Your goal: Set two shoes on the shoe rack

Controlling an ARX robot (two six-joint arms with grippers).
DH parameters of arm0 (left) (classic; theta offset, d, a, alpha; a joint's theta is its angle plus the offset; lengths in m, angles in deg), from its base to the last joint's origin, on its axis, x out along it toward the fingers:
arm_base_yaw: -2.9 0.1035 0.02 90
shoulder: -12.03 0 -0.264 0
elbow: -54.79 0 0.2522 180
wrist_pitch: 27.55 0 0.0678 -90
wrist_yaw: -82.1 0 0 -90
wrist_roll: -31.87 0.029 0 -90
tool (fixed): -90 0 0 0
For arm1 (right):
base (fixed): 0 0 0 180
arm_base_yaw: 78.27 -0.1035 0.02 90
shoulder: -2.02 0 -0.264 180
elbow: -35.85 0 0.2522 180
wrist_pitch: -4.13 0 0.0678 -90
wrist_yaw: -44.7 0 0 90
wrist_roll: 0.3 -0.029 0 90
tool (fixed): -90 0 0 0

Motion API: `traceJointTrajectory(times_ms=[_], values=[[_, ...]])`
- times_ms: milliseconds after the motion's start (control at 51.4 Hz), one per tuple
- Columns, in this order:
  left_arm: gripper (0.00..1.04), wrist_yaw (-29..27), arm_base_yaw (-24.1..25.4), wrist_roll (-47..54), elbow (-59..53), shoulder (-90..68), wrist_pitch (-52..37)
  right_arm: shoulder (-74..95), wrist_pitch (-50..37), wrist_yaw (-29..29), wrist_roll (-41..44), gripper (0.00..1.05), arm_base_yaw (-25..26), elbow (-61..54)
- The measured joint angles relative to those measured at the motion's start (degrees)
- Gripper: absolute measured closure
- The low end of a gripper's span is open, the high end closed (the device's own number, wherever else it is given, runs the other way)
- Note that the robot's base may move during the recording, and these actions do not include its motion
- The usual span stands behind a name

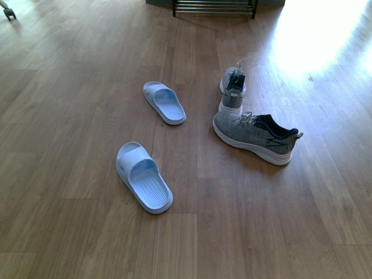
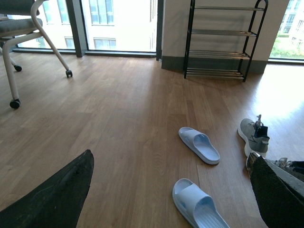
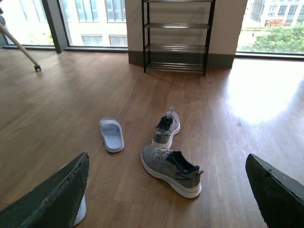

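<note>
Nothing placed yet. Both grey shoes sit on the wood floor, well apart from the shoe rack (image 3: 175, 47) at the far wall; no shoe on its tiers. Near sneaker (image 1: 254, 137) lies crosswise, far sneaker (image 1: 233, 88) just beside it, rackward. Left gripper (image 2: 170, 156) and right gripper (image 3: 167, 156) both spread wide, holding nothing. Near slide (image 1: 143, 177) and far slide (image 1: 164, 102) lie nearby. Judgement: both pick-ups and placements remain.
</note>
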Motion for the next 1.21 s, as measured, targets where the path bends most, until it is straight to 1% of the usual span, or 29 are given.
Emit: traceJointTrajectory(times_ms=[1206], values=[[0.09, -0.02, 0.00, 0.00, 0.00, 0.00, 0.00, 0.00, 0.00, 0.02, 0.00, 0.09, 0.00, 0.00]])
